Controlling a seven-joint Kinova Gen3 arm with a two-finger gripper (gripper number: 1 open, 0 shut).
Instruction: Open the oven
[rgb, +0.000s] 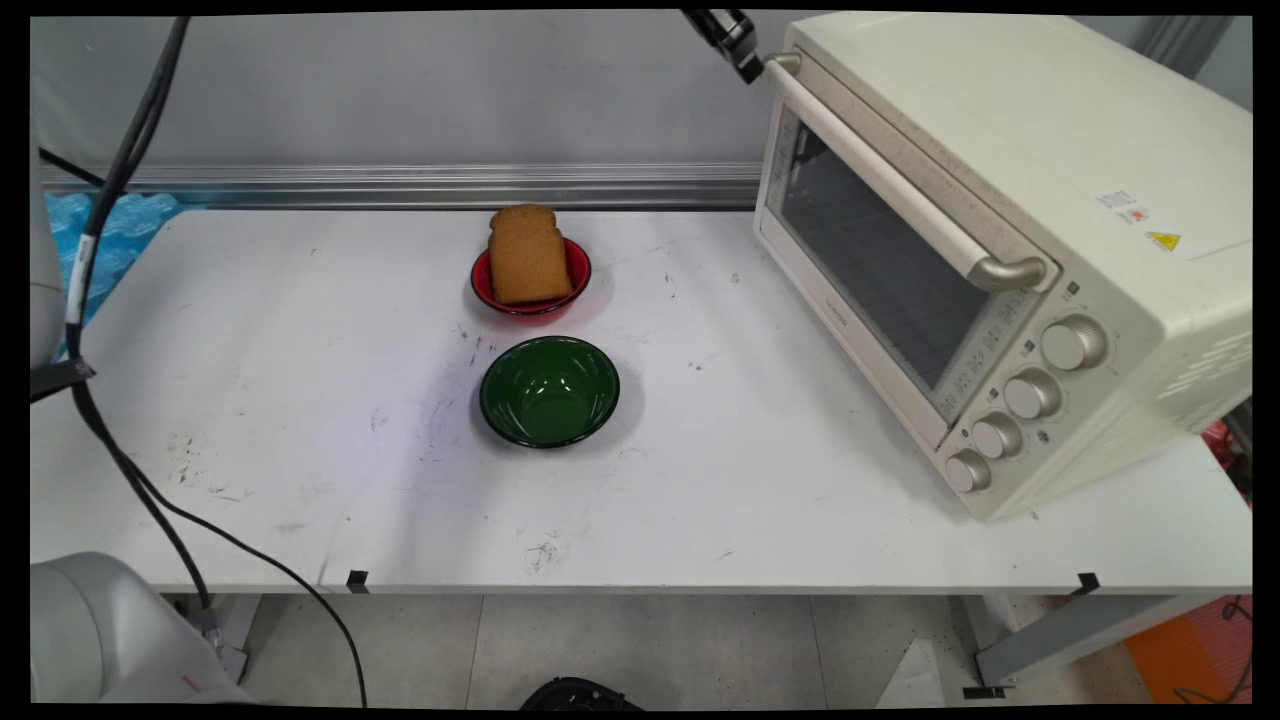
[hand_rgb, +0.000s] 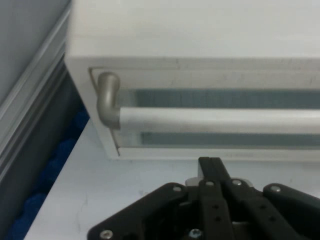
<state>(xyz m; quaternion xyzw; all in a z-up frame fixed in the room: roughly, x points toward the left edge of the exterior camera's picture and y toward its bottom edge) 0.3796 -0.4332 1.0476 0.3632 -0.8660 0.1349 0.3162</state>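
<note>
The hand (rgb: 745, 62) hangs high, just beside the far end of the toaster oven's handle (rgb: 880, 170); its fingers look closed together, gripping nothing. The hand view shows that handle (hand_rgb: 210, 119) ahead of the fingertips, apart from them. Only the main view shows, far below on the worktop (rgb: 300, 420), bread (rgb: 527, 255) in a red bowl (rgb: 578, 262) and a green bowl (rgb: 549, 390).

At right, the toaster oven (rgb: 1010, 240) has a matt cream painted shell, a dark glass door and a satin, brushed-metal handle (rgb: 880, 165) and knobs (rgb: 1073, 344). At centre, the green bowl (rgb: 549, 391) and red bowl (rgb: 531, 278) look glossy — enamel-like — while the toast (rgb: 527, 255) is rough and dry. The white table (rgb: 300, 400) is smooth, matt, scuffed.
</note>
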